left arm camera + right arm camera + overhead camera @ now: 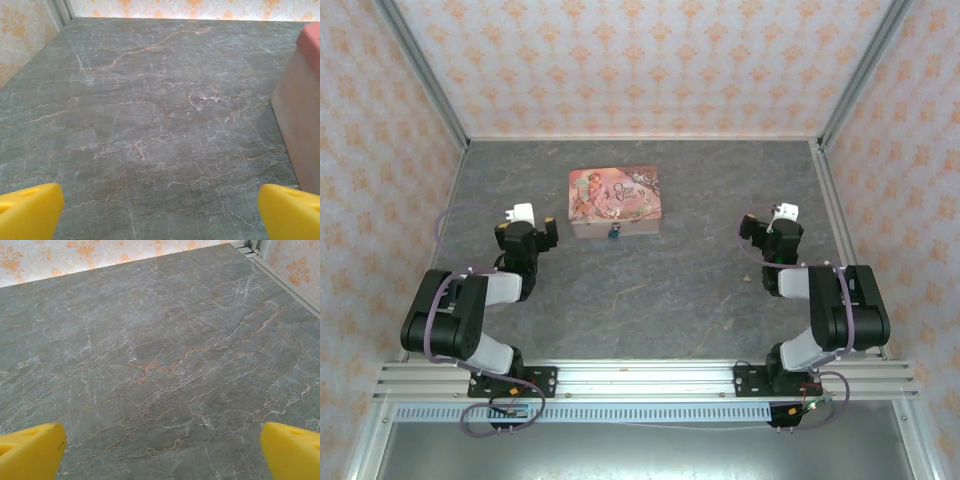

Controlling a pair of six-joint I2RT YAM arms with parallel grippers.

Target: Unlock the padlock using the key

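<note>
Sitting at the front of the pink tin (615, 200), the tiny padlock (614, 233) is being left untouched, while the left gripper (160, 215) and right gripper (160, 452) are being held wide open and empty. If nudged carelessly, the tin is at risk of being slid across the smooth marbled counter (690, 280), which is being enclosed by patterned walls (640, 60).

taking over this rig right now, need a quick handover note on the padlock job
Left hand: open, empty, over the table just left of the pink tin.
Right hand: open, empty, over bare table on the right side.
Padlock: small and blue, at the middle of the tin's near face. It is too small to tell whether it is locked.
Done: nothing evident, and neither hand holds the key.
Left: locate and grip the key, steady the padlock, insert, turn.
</note>
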